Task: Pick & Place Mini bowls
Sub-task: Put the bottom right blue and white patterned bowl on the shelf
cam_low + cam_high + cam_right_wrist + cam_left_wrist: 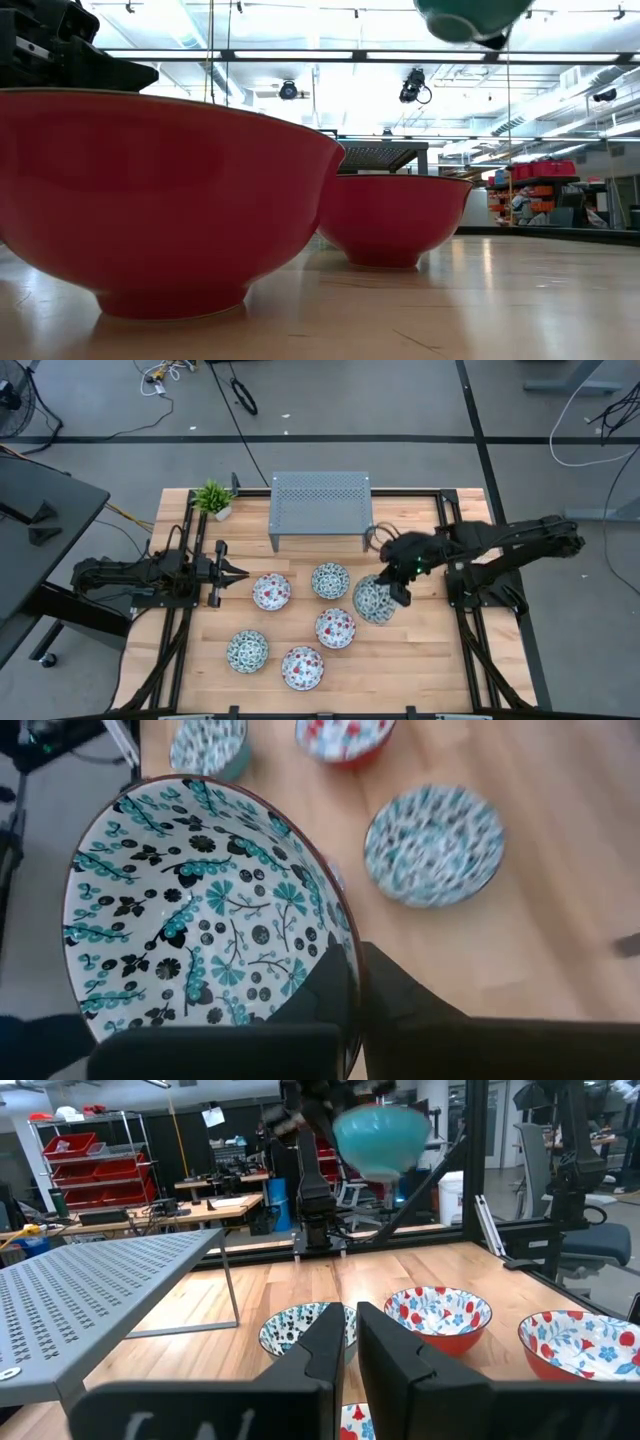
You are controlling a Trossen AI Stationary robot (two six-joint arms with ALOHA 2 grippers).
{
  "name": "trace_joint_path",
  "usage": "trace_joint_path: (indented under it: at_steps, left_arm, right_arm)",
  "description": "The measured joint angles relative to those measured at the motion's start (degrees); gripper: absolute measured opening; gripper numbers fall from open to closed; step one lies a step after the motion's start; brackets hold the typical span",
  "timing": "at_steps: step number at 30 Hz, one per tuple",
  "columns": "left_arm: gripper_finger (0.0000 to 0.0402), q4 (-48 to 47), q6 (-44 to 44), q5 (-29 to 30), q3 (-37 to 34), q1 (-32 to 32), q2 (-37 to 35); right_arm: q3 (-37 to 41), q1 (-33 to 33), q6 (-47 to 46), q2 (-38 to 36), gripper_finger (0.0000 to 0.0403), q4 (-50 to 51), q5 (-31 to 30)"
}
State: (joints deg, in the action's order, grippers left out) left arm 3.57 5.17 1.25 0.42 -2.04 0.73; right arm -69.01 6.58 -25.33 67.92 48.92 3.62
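Right gripper [398, 592] is pinched on the rim of a teal bowl [374, 599], one finger [330, 995] inside and the other outside the wall. That bowl is held in the air, clear of the table [420, 670], as the low view shows it overhead [470, 18]. It hangs right of the other bowls, forward of the grey stand [320, 510].

Five bowls rest on the table: a red one [271, 591] and a teal one [330, 580] nearest the stand, a red one [336, 627] in the middle, and a teal one [246, 651] and a red one [302, 667] toward the front edge.

Left gripper [240, 572] waits at the table's left, fingers [325, 1355] nearly pressed together and holding nothing, pointing at the first red bowl.
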Motion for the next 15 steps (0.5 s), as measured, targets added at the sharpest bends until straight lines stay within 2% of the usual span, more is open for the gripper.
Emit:
trace_joint_path:
  at_steps: [15]
  left_arm:
    - [0.0037,0.0,0.0,0.0,0.0,0.0,0.0]
  right_arm:
    - [-15.3,-10.8,6.2,2.4,0.0004,2.0,0.0]
